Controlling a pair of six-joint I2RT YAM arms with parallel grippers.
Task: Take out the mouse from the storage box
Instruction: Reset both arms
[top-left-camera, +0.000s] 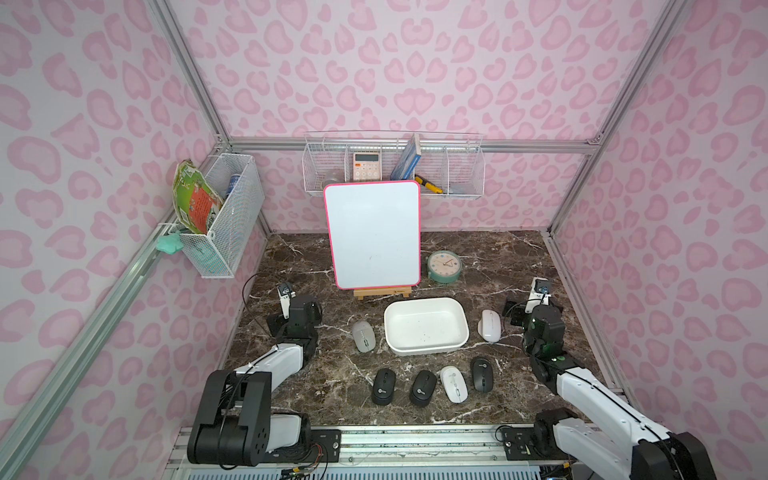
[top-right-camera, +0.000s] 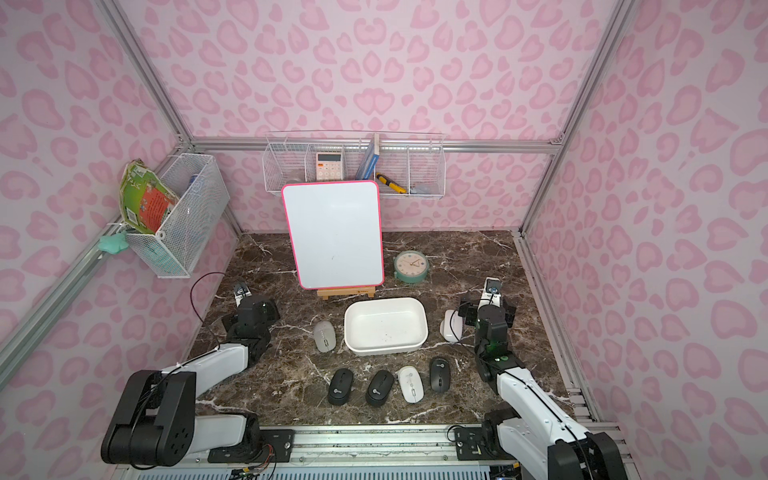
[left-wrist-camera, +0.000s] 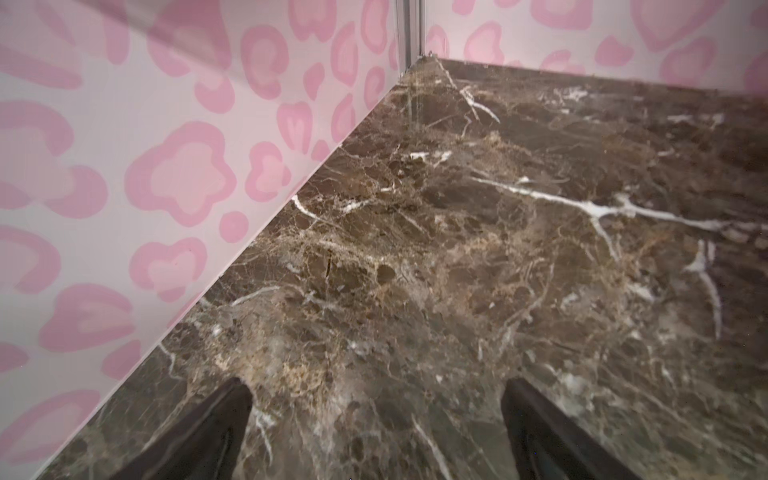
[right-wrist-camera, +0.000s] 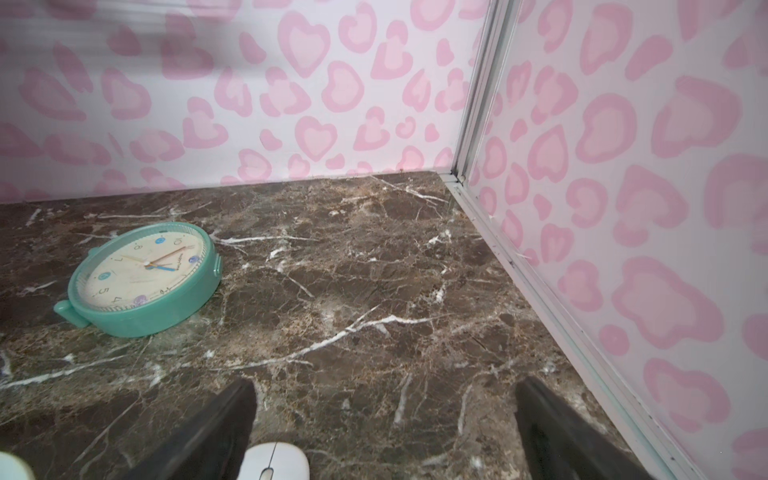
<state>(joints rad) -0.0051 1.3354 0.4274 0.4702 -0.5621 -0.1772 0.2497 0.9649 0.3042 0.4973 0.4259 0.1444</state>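
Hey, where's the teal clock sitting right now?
In a top view the teal clock lies face up on the marble table near the back, just right of the whiteboard and behind the storage box.

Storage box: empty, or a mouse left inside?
Empty. Both top views show the storage box with a bare floor; six mice lie outside it.

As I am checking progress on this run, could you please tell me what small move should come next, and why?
Probably none beyond parking the arms: the storage box looks empty, six mice lie on the table outside it, and the left gripper and right gripper are both open, holding nothing.
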